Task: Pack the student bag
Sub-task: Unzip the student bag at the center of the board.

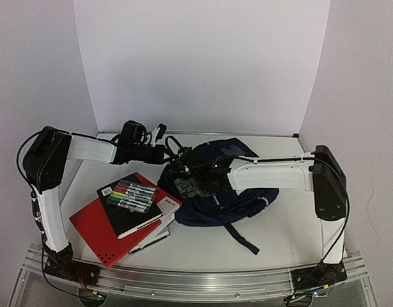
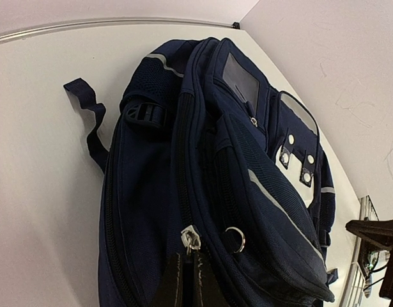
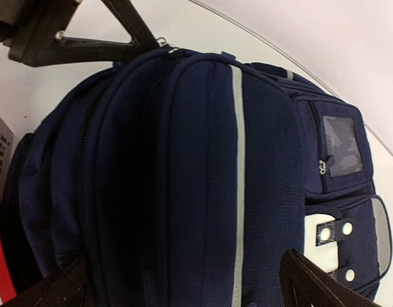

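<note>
Closest in the overhead view is the metal rail [image 1: 196,279] along the near edge, with both arm bases bolted to it. Behind it is the white bench [image 1: 292,224], enclosed by pale walls.

The navy backpack [image 1: 222,208] is the biggest item. It lies near the middle of the bench, towards the back, just right of a stack of stationery. One dark strap [image 1: 241,236] trails from it towards the rail. It shows thin pale stripes, a white panel with studs [image 2: 297,163] and a small clear window pocket [image 3: 342,146].

The right arm reaches across the backpack from the right. The right gripper [image 3: 183,275] is over the backpack's side, its jaws spread wide with one finger on either side of the fabric. The left arm comes in from the left. The left gripper [image 2: 192,265] is at the backpack's top edge, its jaws pressed together on the zip pull [image 2: 192,239].

The stack starts with a red folder [image 1: 97,233] lying flat at an angle. A black notebook [image 1: 129,217] rests on it, and a paler book [image 1: 167,204] pokes out beneath, on the side towards the backpack. A clear pack of coloured markers [image 1: 132,196] sits on top of the notebook.

Smallest is a metal ring [image 2: 234,239] hanging just beside the zip pull.
</note>
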Controlling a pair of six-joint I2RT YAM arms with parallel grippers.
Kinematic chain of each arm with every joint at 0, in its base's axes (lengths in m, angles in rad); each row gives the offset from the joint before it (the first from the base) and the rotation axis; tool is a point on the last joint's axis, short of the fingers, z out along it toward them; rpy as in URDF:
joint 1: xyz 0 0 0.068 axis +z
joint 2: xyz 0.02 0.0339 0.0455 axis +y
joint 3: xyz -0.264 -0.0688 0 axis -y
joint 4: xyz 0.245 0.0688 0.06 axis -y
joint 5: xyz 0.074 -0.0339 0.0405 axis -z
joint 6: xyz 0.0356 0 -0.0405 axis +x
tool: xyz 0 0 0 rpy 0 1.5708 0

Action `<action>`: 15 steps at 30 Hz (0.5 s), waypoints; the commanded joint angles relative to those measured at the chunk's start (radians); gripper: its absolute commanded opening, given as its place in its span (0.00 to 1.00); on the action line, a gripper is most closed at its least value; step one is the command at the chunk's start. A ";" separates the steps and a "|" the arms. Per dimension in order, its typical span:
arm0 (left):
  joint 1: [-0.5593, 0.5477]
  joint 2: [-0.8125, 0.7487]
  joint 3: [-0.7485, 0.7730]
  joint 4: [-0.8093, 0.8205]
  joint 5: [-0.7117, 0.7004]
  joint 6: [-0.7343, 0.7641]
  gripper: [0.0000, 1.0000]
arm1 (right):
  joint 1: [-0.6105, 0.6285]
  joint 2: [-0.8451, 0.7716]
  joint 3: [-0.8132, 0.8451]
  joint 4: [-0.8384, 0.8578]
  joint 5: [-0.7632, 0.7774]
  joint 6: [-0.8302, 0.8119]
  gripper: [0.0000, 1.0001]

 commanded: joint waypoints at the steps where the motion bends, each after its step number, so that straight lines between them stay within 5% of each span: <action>1: 0.000 -0.087 0.025 0.027 -0.025 0.025 0.00 | -0.001 -0.002 0.066 -0.107 0.195 0.047 0.97; 7: 0.000 -0.094 0.022 0.024 -0.033 0.028 0.00 | -0.002 -0.011 0.080 -0.159 0.249 0.074 0.97; 15: -0.008 -0.108 0.019 0.027 -0.011 0.032 0.00 | -0.002 0.098 0.103 -0.137 0.095 0.085 0.96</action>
